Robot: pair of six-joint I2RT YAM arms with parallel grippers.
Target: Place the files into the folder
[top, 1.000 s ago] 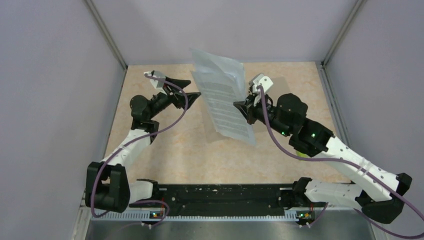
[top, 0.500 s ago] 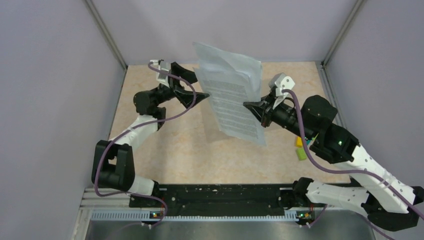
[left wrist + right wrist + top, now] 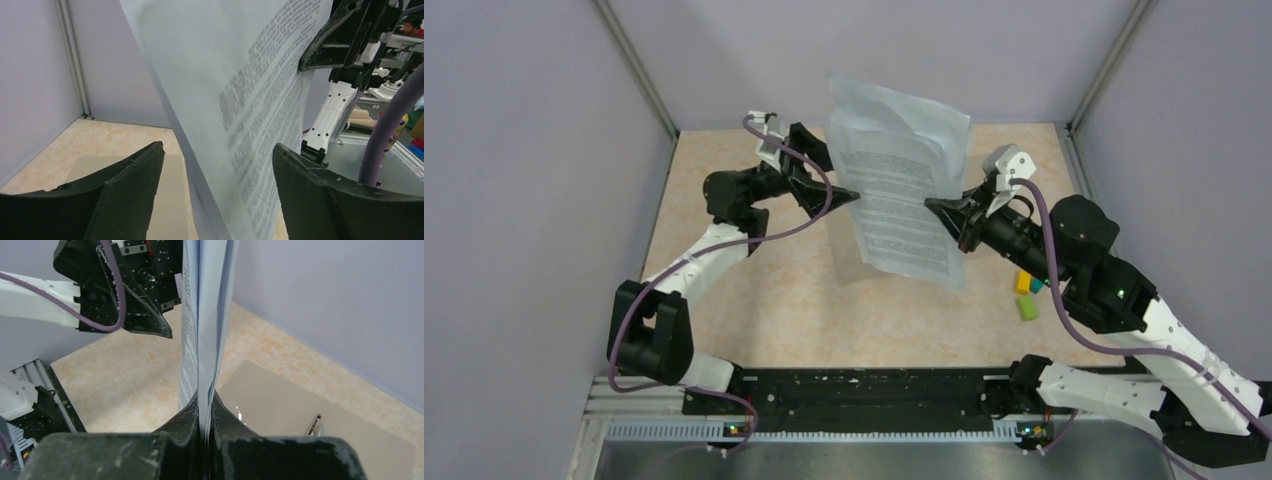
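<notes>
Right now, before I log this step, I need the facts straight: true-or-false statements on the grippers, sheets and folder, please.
1. The right gripper is shut on the paper sheets. True.
2. The left gripper is clamped on the sheets. False: its jaws stand open, one on either side of them.
3. The sheets lie in the folder. False: they are held upright in the air, and the folder lies flat on the table.
4. A green block and a yellow block sit on the table. True.

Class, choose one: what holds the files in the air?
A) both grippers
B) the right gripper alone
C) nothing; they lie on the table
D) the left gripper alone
B: the right gripper is shut on the files, while the left gripper is open, a jaw on each side of them.
</notes>
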